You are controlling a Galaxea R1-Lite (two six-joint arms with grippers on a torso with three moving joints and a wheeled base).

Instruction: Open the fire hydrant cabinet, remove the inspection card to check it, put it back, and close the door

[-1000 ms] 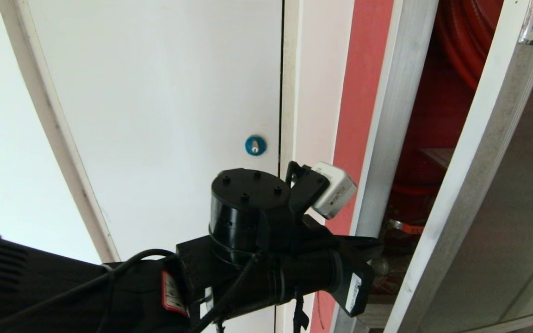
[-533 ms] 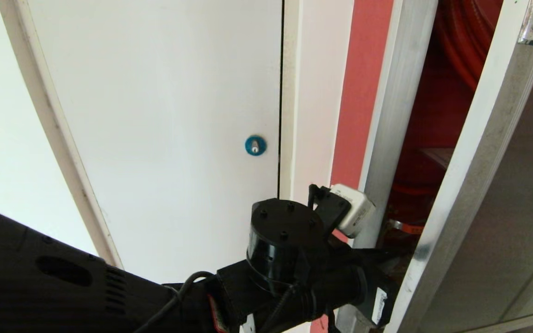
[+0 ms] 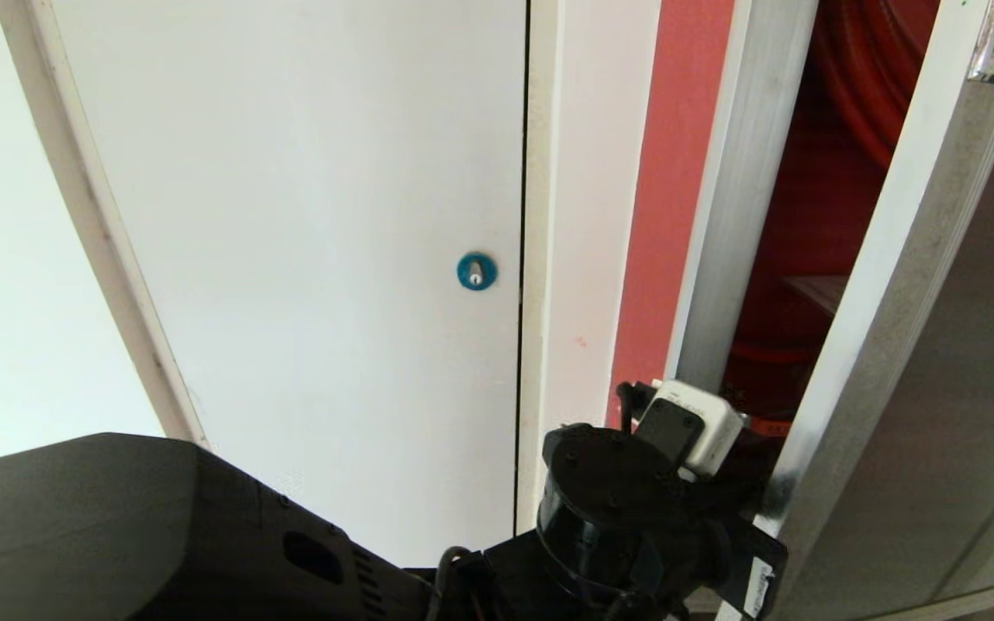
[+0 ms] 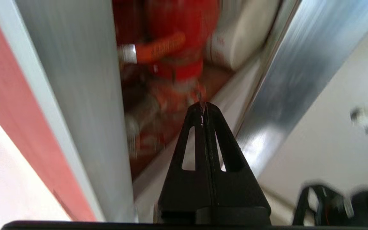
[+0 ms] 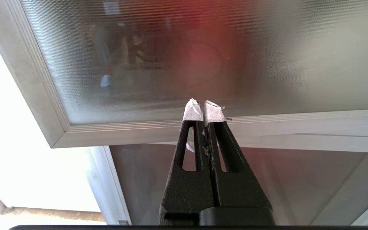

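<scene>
White wall and plain white door with round blue lock behind; left gripper pressed shut, empty, nosing into the gap ahead of its tips between silver-framed frosted glass door and red-lined fire hydrant cabinet, presumably to lever it wider; right gripper shut, empty, idle; inspection card unseen.

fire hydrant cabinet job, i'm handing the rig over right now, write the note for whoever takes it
Left gripper: shut, empty, its tip at the gap between the cabinet frame and the door, low in the head view.
Right gripper: shut, empty, parked in front of a frosted glass panel, out of the head view.
Fire hydrant cabinet: the door is ajar, with the red hose reel showing through the gap.
Inspection card: not visible in any view.
Done: door unlatched and partly open.
Left: open it fully, take out the card, check it, put it back, close the door.
</scene>
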